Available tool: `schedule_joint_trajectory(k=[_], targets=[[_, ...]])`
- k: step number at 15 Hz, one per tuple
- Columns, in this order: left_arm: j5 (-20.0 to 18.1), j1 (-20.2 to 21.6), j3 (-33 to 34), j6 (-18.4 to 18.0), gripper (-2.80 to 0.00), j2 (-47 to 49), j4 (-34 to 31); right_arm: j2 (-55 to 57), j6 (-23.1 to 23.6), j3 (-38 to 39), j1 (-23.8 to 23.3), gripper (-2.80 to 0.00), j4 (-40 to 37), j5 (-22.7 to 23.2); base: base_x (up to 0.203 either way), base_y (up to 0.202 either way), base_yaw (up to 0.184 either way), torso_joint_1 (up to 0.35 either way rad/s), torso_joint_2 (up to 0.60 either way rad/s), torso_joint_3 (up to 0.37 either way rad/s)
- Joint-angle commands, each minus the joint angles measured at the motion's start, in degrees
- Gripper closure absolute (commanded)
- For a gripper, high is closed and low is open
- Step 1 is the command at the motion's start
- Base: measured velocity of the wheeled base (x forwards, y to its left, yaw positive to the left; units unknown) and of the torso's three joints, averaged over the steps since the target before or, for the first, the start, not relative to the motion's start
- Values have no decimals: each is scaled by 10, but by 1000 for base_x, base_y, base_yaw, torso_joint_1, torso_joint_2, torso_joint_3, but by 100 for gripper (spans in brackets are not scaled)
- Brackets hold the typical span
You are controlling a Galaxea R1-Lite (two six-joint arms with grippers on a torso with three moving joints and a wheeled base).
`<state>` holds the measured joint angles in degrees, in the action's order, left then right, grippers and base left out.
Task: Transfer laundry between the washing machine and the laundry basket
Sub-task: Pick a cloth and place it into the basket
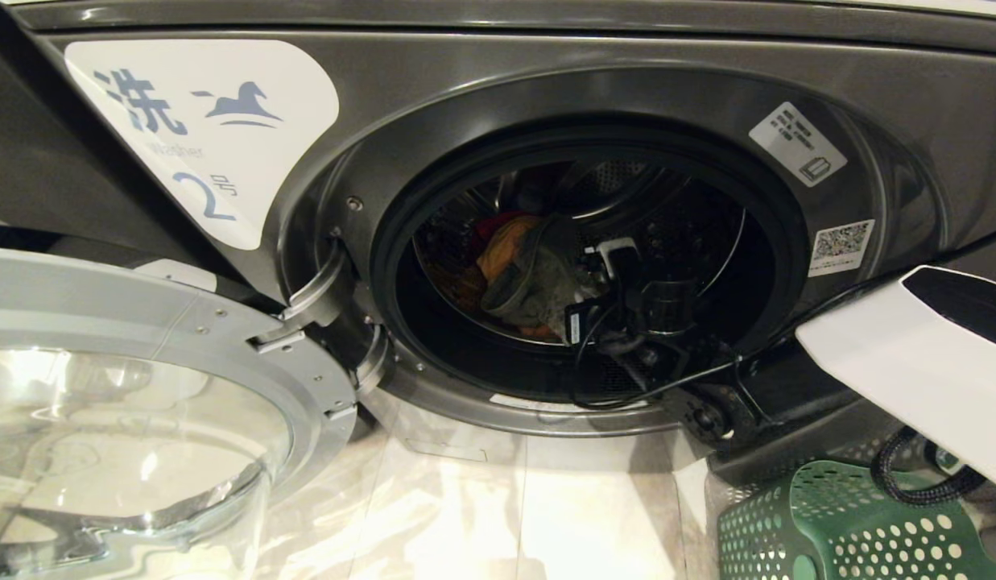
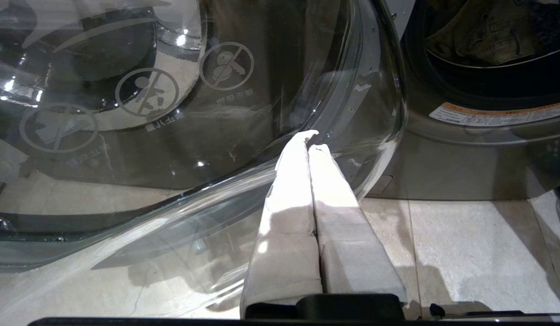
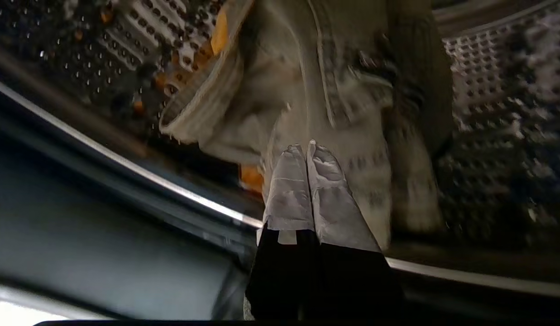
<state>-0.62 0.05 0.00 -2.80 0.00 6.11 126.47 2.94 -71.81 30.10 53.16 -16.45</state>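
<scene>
The right gripper (image 3: 305, 147) is clenched, maybe on the crumpled olive-grey cloth (image 3: 334, 113) inside the grey metal washing machine (image 1: 498, 89). It could slip off.

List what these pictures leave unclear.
- Whether the right gripper pinches the khaki garment: its shut fingers cover the contact, right wrist view blurred.
- Basket contents: cut off by the head view's edge.
- Clothes at the drum's back: dark, behind the arm.

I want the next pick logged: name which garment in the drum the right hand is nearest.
The khaki-grey garment, at the front of the pile, directly before the shut right hand. The orange and red pieces lie behind it.
</scene>
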Motion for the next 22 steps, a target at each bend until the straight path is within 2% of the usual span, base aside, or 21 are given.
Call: schedule_joint_trajectory(k=[1, 2, 5, 8, 9, 10, 13, 17, 19, 22], targets=[[0, 0, 23, 0, 0, 1, 0, 22, 0, -37, 3, 0, -18, -1, 0, 0, 0, 0, 0, 0], [0, 0, 23, 0, 0, 1, 0, 26, -3, -53, 6, -280, -31, -2, 0, 0, 0, 0, 0, 0], [0, 0, 23, 0, 0, 1, 0, 49, -3, -95, 7, -280, -52, -4, 0, 0, 0, 0, 0, 0], [0, 0, 23, 0, 0, 1, 0, 68, -22, -175, 4, -280, -144, -13, 0, 0, 0, 0, 0, 0], [0, 0, 23, 0, 0, 1, 0, 72, -28, -198, 2, -280, -178, -29, 0, 0, 0, 0, 0, 0], [0, 0, 23, 0, 0, 1, 0, 74, -34, -211, 2, -280, -204, -49, 0, 0, 0, 0, 0, 0], [0, 0, 23, 0, 0, 1, 0, 67, -36, -232, -1, -280, -264, -54, 0, 0, 0, 0, 0, 0], [0, 0, 23, 0, 0, 1, 0, 87, -37, -265, -1, -280, -281, -55, 0, 0, 0, 0, 0, 0], [0, 0, 23, 0, 0, 1, 0, 100, -38, -276, 0, -280, -299, -71, 0, 0, 0, 0, 0, 0], [0, 0, 23, 0, 0, 1, 0, 100, -67, -308, 0, -280, -412, -78, 0, 0, 0, 0, 0, 0]])
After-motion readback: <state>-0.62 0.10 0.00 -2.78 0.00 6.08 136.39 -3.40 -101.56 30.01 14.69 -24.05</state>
